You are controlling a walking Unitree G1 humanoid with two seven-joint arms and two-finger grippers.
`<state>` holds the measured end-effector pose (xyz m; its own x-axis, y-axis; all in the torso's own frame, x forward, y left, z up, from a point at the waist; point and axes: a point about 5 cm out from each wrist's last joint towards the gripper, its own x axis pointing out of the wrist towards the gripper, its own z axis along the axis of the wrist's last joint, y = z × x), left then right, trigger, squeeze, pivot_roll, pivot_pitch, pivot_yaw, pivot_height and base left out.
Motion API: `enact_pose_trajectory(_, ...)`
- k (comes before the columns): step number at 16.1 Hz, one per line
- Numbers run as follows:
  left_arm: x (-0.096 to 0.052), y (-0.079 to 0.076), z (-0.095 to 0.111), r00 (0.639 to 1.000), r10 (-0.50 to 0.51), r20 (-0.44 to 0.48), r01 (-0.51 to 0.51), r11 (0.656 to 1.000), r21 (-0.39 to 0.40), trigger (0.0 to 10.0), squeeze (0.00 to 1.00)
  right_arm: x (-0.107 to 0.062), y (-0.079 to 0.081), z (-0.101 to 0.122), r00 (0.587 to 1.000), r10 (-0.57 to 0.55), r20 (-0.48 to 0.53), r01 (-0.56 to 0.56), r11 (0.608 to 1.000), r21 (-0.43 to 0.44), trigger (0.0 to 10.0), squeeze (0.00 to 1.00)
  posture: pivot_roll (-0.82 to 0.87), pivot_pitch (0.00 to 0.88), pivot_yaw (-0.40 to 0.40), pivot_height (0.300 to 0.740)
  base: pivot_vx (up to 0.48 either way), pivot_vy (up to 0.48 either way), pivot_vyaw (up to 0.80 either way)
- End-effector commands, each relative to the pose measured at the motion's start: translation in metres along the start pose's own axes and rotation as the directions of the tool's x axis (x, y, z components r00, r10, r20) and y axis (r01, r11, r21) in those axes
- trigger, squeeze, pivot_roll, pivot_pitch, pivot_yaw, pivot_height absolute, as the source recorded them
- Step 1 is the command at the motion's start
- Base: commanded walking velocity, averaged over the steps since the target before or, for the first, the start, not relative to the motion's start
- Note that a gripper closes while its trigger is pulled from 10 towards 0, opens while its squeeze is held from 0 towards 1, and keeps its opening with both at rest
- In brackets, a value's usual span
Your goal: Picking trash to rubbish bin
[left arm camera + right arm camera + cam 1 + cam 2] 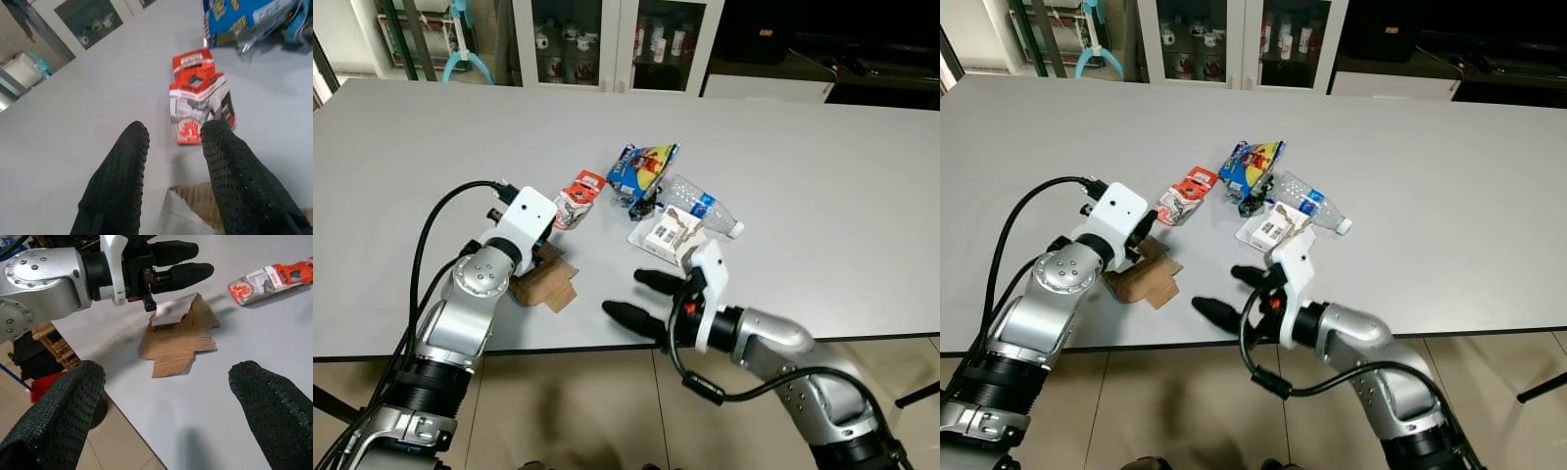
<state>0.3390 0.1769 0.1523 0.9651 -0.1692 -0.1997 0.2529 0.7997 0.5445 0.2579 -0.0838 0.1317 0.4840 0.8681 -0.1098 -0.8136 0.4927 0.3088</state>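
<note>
Cardboard scrap (178, 338) beneath left claw (183, 260)

Colours on the grey table (822, 157)

Brown cardboard piece (546, 284) near left; red-and-white carton (578, 200); blue, yellow and red snack bag (643, 168); clear bottle (702, 207) with blue label; white box (670, 235).

I see even, bright indoor light from overhead across the grey table (822, 176), with no harsh glare. Shadows are soft and short: one beneath the cardboard piece (178, 340), a faint one on the floor (578, 411) under the table edge. Head views are sharp. In my wrist views the close black fingers (230, 171) look soft and bulge wide.
</note>
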Motion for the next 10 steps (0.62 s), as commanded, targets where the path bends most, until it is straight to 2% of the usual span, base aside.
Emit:
enact_pose_trajectory(1,-0.0006,-0.0003,-0.0008,1.0,-0.001,-0.013,0.002,1.0,0.019,10.0,0.58,-0.0006,0.0016,0.0032,1.0,0.008,0.003,-0.008,1.0,-0.015,10.0,0.0,-0.05,0.06,-0.079,0.74,0.0,0.0,0.0)
enact_pose_trajectory(2,0.0002,0.0014,0.0003,1.0,0.008,-0.014,-0.007,1.0,0.013,10.0,1.0,-0.0002,0.003,0.0041,1.0,0.018,0.007,-0.018,1.0,-0.015,10.0,0.0,-0.05,0.06,-0.079,0.74,0.0,0.0,0.0)
enact_pose_trajectory(5,0.0005,0.004,0.0008,0.999,0.007,-0.039,-0.007,1.0,0.009,10.0,1.0,-0.0009,0.0035,0.0044,1.0,0.022,0.008,-0.022,1.0,-0.012,10.0,0.0,-0.05,0.059,-0.079,0.74,0.0,0.0,0.0)
enact_pose_trajectory(10,-0.0041,0.0047,-0.0023,0.993,-0.075,-0.086,0.075,0.997,-0.001,10.0,1.0,0.0008,0.0029,0.0052,1.0,0.016,0.013,-0.016,1.0,-0.01,10.0,0.0,-0.05,0.061,-0.08,0.74,0.0,0.0,0.0)
